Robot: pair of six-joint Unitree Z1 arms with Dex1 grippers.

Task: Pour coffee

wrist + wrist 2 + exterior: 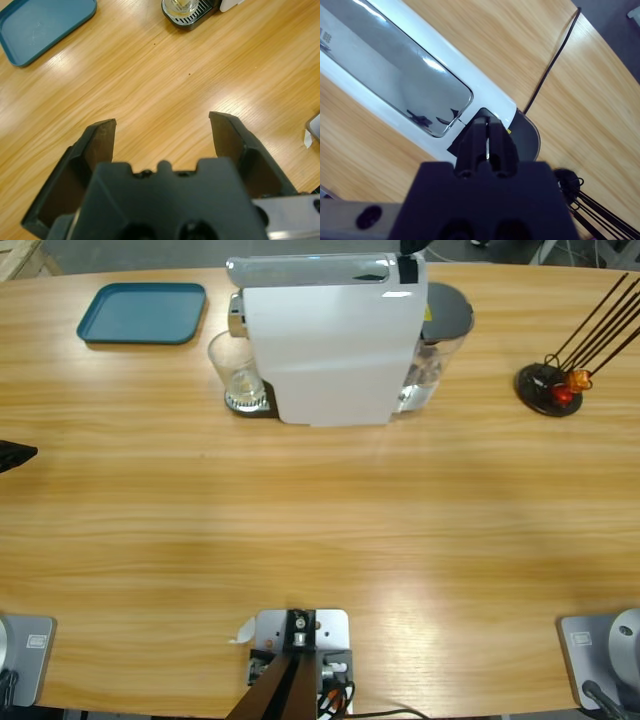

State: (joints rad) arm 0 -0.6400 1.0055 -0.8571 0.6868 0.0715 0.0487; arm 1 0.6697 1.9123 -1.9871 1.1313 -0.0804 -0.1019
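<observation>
right gripper (487,131) was closed, tips at the white coffee machine (330,340) top; left gripper (162,130) gaped wide, empty, over the table (165,85)

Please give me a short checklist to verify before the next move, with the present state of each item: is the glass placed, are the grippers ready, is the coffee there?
1. Glass stands upright on the drip tray at the front of the coffee machine: ok.
2. Coffee in the glass: not ok, no dark liquid shows.
3. Left gripper open, holding nothing, over bare table: ok.
4. Right gripper shut, its tip at the top rear of the machine: ok; whether it presses a button, cannot tell.
5. Blue tray empty, apart from the machine: ok.
</observation>
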